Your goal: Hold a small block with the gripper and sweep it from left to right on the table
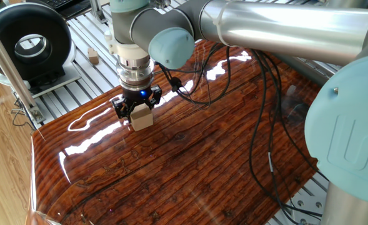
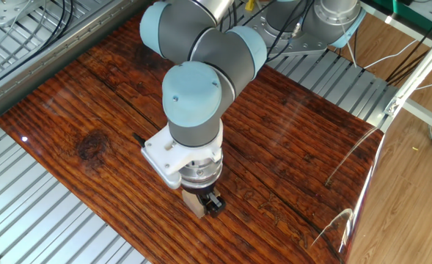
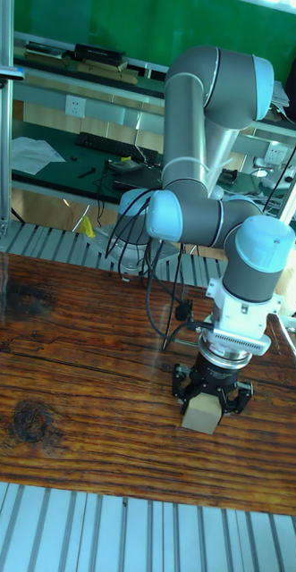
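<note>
Gripping the small block (image 1: pixel 142 119) between its black fingers, the gripper (image 1: pixel 137 107) points straight down, with a blue ring glowing on the wrist above it. The pale cube sits on the table (image 1: pixel 190 162) near one edge of the glossy reddish-brown board, close to the ribbed aluminium slat frame (image 2: pixel 47 220). A tinier brownish block (image 1: pixel 94 57) lies apart on the slats beside a round black fan (image 1: pixel 27 40).
</note>
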Controlling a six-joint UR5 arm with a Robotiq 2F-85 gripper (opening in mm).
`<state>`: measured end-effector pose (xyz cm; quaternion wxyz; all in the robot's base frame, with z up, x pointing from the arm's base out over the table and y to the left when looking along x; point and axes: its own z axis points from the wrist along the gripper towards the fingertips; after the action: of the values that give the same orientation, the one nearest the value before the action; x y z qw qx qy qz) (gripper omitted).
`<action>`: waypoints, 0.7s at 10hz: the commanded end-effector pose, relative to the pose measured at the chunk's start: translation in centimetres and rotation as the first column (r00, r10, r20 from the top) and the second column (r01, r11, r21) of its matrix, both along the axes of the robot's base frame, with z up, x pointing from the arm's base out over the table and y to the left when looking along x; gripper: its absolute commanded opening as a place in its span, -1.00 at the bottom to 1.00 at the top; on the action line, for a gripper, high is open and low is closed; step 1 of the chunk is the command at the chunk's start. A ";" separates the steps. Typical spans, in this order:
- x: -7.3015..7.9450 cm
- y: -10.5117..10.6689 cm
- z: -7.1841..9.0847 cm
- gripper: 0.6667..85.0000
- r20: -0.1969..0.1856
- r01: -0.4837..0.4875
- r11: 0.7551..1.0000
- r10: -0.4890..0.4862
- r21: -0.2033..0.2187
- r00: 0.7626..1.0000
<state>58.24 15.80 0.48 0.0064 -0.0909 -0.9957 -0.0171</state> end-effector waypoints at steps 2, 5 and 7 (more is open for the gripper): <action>0.0 -0.6 0.1 -0.99 -0.001 -0.071 0.997 0.071 -0.017 0.997; 0.0 0.6 0.1 -0.99 0.005 -0.123 0.992 0.123 0.030 0.992; -0.2 1.3 0.2 -0.99 0.006 -0.164 0.985 0.164 0.055 0.986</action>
<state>58.19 16.14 0.49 0.0063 -0.0292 -0.9993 -0.0237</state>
